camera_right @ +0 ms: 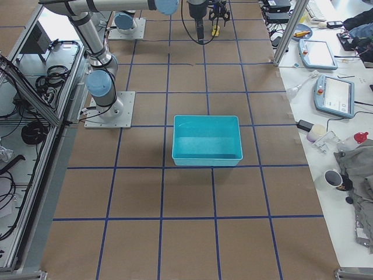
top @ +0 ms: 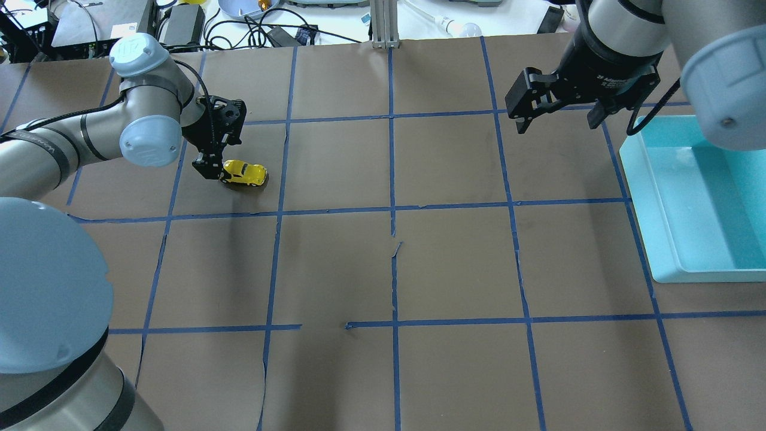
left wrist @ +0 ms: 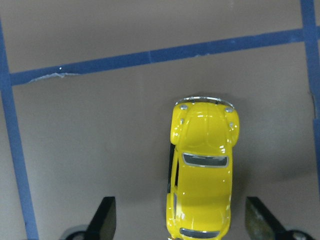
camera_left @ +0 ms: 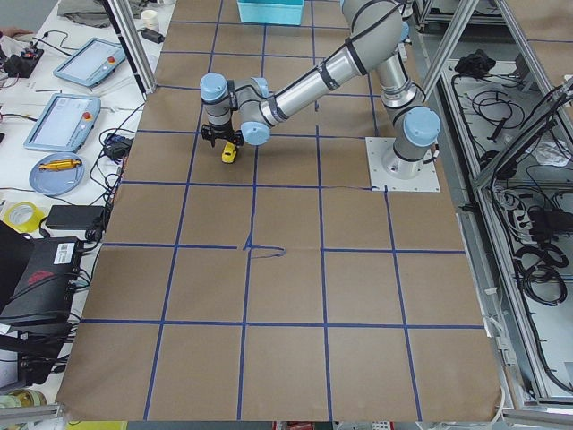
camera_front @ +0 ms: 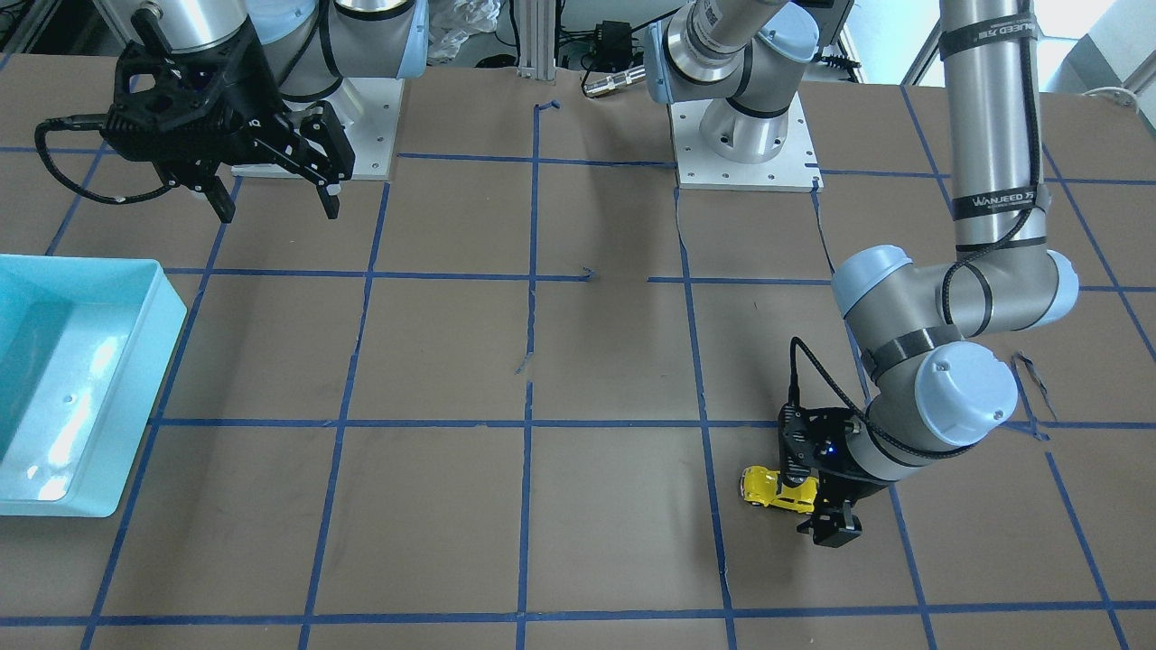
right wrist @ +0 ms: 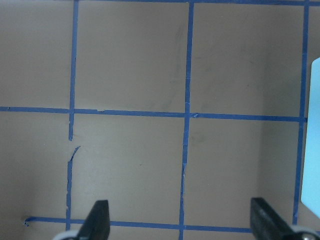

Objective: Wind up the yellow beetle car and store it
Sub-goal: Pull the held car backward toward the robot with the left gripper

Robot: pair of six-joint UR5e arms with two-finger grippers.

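The yellow beetle car (left wrist: 202, 185) stands on its wheels on the brown table, with dark windows and a glossy body. It also shows in the overhead view (top: 244, 173) and the front-facing view (camera_front: 778, 490). My left gripper (left wrist: 181, 220) is low over the car's rear end and open. Its fingers (left wrist: 105, 216) stand on either side of the car, with a gap on both sides. In the overhead view the left gripper (top: 213, 169) is at the car's left end. My right gripper (top: 558, 126) is open and empty, high above the table beside the bin.
A teal plastic bin (top: 652, 203) stands at the table's right side, empty inside; it also shows in the front-facing view (camera_front: 149, 406). Blue tape lines grid the brown table. Both arm bases stand on white plates (camera_front: 745, 167).
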